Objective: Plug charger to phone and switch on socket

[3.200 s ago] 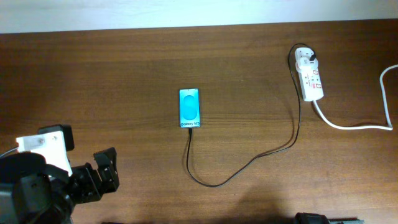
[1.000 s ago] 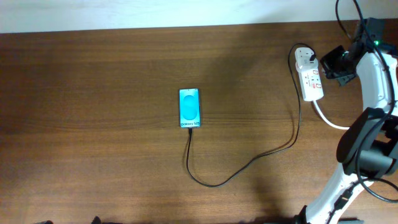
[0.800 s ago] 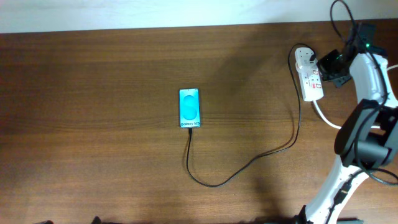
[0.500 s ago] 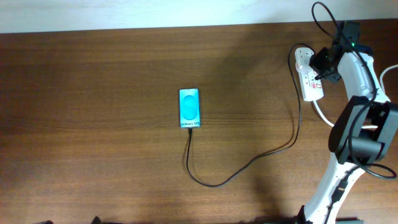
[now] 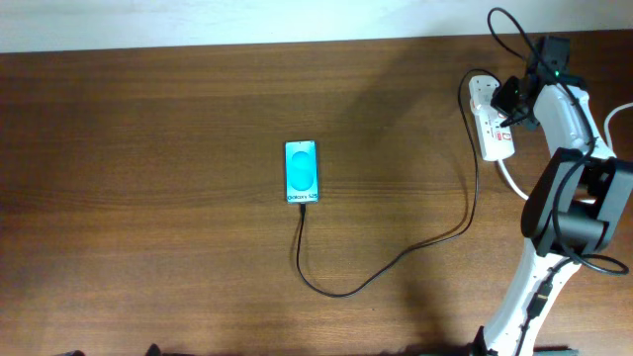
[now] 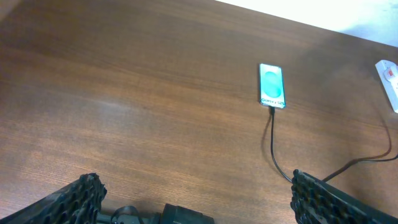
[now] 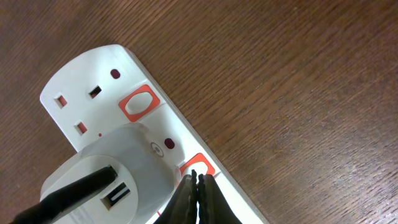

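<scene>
Wooden table [image 5: 148, 148] is carrying the socket [image 7: 93, 68]; the right gripper [image 7: 198, 186], fingers closed together and empty, is pointing at its second red switch [image 7: 210, 167].

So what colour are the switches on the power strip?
Orange-red switches on a white power strip, clearest in the right wrist view.

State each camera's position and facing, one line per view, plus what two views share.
Overhead: above the table, looking straight down at phone, charger and socket; right arm shows, right gripper at the socket.
Left wrist: high, facing across the table toward the phone; left gripper open along the bottom edge.
Right wrist: close above the socket, looking down; shut gripper tips by a red switch.
Shared: overhead and left wrist both show phone and charger.
</scene>
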### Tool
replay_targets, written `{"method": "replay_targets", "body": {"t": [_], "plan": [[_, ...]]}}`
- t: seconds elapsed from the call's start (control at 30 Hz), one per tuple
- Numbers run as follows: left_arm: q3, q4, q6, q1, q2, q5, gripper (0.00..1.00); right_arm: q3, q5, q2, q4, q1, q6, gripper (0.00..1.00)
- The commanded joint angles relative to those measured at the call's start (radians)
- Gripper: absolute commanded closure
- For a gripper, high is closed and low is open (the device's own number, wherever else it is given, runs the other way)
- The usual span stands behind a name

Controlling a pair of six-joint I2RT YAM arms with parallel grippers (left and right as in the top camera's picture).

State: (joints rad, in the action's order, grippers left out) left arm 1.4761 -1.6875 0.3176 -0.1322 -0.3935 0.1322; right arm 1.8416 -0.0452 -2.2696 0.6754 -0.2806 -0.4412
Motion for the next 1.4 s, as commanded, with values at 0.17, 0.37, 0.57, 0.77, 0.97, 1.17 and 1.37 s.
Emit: {"method": "replay_targets", "body": {"t": [0.17, 0.37, 0.57, 0.77, 0.97, 1.17, 1.37], "plan": [[-0.004, 0.000, 0.014, 0.000, 0.002, 0.011, 0.01, 0.004, -0.008, -0.054, 0.003, 0.003, 0.045, 0.96], [-0.004, 0.000, 0.014, 0.000, 0.002, 0.011, 0.00, 0.004, -0.012, -0.056, -0.025, 0.014, 0.045, 0.96], [-0.004, 0.000, 0.014, 0.000, 0.002, 0.011, 0.01, 0.004, -0.007, -0.056, -0.039, 0.014, 0.041, 0.96], [-0.004, 0.000, 0.014, 0.000, 0.002, 0.011, 0.01, 0.004, 0.026, -0.060, -0.021, 0.014, 0.042, 0.96], [-0.004, 0.000, 0.014, 0.000, 0.002, 0.011, 0.00, 0.004, 0.032, -0.089, -0.002, 0.045, 0.076, 0.96], [-0.004, 0.000, 0.014, 0.000, 0.002, 0.011, 0.00, 0.004, -0.023, -0.090, -0.011, 0.086, 0.097, 0.96], [-0.004, 0.000, 0.014, 0.000, 0.002, 0.011, 0.01, 0.004, 0.026, -0.099, -0.006, 0.113, 0.097, 0.96]]}}
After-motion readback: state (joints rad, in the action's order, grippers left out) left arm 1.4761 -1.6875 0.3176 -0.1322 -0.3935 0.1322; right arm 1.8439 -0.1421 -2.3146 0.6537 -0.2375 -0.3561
